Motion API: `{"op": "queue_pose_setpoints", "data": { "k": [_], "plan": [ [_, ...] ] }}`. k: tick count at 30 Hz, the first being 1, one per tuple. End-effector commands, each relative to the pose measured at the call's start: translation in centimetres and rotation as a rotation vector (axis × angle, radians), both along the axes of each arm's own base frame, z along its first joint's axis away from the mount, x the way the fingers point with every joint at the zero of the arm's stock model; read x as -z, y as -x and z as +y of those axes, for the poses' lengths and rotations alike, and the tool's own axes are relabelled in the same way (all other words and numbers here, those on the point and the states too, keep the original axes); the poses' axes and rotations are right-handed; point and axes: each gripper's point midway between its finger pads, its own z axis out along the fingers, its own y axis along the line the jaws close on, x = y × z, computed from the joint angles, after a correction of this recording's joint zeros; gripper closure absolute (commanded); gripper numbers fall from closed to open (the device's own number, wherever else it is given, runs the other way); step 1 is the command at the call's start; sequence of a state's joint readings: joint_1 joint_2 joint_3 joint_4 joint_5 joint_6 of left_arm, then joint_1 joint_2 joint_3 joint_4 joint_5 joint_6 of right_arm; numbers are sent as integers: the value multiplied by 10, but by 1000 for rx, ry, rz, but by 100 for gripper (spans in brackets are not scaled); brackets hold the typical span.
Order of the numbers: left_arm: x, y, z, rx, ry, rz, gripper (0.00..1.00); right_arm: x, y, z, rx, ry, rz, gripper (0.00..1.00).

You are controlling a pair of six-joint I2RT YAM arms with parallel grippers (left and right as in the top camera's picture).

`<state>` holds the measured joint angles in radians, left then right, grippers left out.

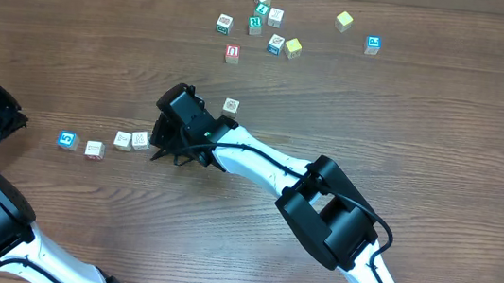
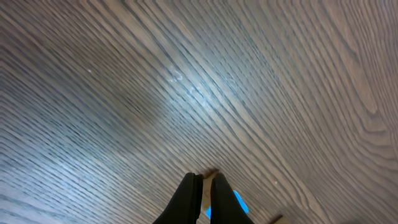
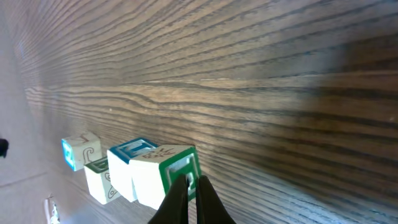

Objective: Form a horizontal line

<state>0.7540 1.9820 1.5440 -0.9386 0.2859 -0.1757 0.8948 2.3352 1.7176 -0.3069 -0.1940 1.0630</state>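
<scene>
Axis of horizontal line (image 1: 123, 140) lies left-right, seemingly tilted slightly; left gripper (image 2: 203, 188), right gripper (image 3: 188, 190) closed, empty.

The wood-grain tabletop (image 1: 408, 112) carries a row of four letter cubes (image 1: 93, 149) at left, a lone cube (image 1: 230, 106) mid-table, and a scattered cluster of cubes (image 1: 255, 25) farther back.

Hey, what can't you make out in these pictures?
Overhead: letters on the line of cubes, too small.
Right wrist: green face of the nearest cube, partly behind the shut right end effector.
Left wrist: blue object, mostly behind the shut left end effector and cut by the bottom edge.
</scene>
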Motion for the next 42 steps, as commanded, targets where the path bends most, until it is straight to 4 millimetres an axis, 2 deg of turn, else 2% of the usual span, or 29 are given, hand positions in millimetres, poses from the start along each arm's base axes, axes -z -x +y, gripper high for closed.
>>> {"op": "queue_pose_setpoints", "data": {
  "k": [1, 8, 15, 18, 22, 27, 33, 36, 42],
  "plan": [
    [2, -3, 2, 45, -43, 12, 96, 14, 6, 1, -16, 1, 35, 96],
    [19, -35, -18, 348, -192, -59, 96, 16, 8, 2, -23, -3, 44, 96],
    [51, -49, -37, 470, -347, -23, 96, 17, -3, -2, 19, 22, -3, 96],
    [62, -42, -31, 470, -422, 35, 95, 17, -5, -1, 25, 19, -16, 96],
    [64, -33, -20, 438, -441, 75, 96, 19, -7, 3, 22, 5, -22, 96],
    [70, -19, -28, 386, -378, 120, 96, 19, -6, 4, 17, -1, -18, 96],
    [75, -12, -33, 369, -351, 143, 96, 15, -1, 11, -7, -30, -15, 96],
    [76, -9, -34, 367, -345, 148, 96, 10, 7, 21, -46, -68, -4, 96],
    [77, -8, -36, 339, -329, 155, 96, 11, 23, 28, -76, -63, 10, 96]
  ]
}}
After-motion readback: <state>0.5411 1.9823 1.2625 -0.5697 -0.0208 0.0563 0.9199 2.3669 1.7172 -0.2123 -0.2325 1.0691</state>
